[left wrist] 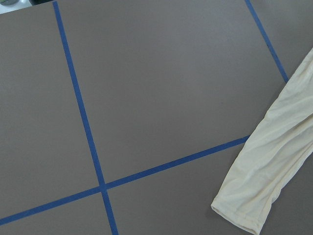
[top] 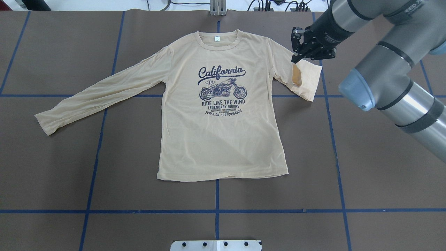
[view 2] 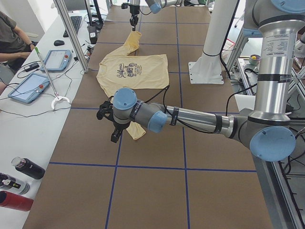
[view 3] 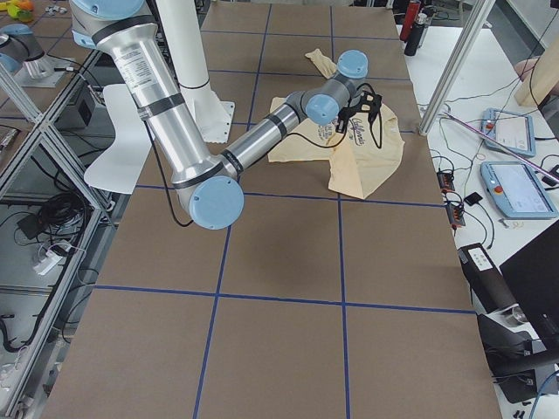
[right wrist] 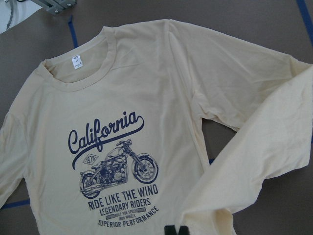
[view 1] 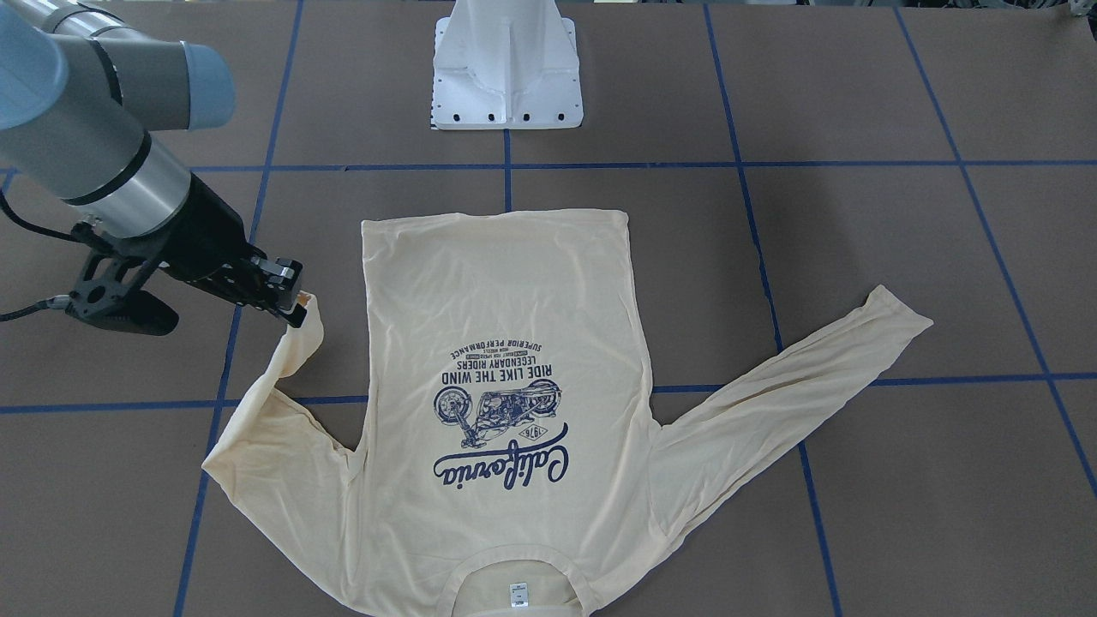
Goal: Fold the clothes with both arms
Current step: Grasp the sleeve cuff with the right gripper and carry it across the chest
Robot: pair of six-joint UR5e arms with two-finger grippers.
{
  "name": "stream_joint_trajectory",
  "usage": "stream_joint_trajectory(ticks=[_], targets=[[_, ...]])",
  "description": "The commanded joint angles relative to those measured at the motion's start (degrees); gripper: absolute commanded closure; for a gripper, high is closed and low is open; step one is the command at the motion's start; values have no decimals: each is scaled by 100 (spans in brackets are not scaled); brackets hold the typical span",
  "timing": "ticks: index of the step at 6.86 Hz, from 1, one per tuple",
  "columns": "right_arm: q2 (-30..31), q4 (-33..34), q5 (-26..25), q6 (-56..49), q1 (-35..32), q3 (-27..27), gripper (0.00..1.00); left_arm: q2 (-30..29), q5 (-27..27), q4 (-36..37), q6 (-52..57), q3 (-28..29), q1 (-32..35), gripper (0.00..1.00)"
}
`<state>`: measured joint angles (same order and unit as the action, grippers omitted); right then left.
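On the brown table (top: 104,167) gridded with blue tape (top: 216,211) the shirt (top: 223,139) lies flat, print up, one sleeve (top: 308,79) pinched and lifted by the right gripper (top: 296,59); whether the left gripper (view 2: 114,135) is open I cannot tell.

Brown tabletop (top: 383,174) gridded with blue tape (top: 216,211) carries a cream shirt (top: 223,139), spread print-up, collar toward the edge farthest from the robot, hem toward the white pedestal (view 1: 507,68) standing mid-length at the robot's edge.
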<state>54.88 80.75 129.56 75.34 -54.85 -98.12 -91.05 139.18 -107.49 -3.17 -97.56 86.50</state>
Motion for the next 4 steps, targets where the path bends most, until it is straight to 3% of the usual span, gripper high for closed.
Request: stream_joint_trajectory(ticks=[1, 2, 4], targets=[[-1010, -15, -394, 393, 341, 694, 100, 0, 4, 0, 0, -17, -1, 1], [-1441, -24, -518, 376, 421, 1046, 100, 0, -5, 0, -8, -17, -1, 1], [-1865, -41, -589, 367, 658, 1154, 100, 0, -5, 0, 0, -26, -10, 1]])
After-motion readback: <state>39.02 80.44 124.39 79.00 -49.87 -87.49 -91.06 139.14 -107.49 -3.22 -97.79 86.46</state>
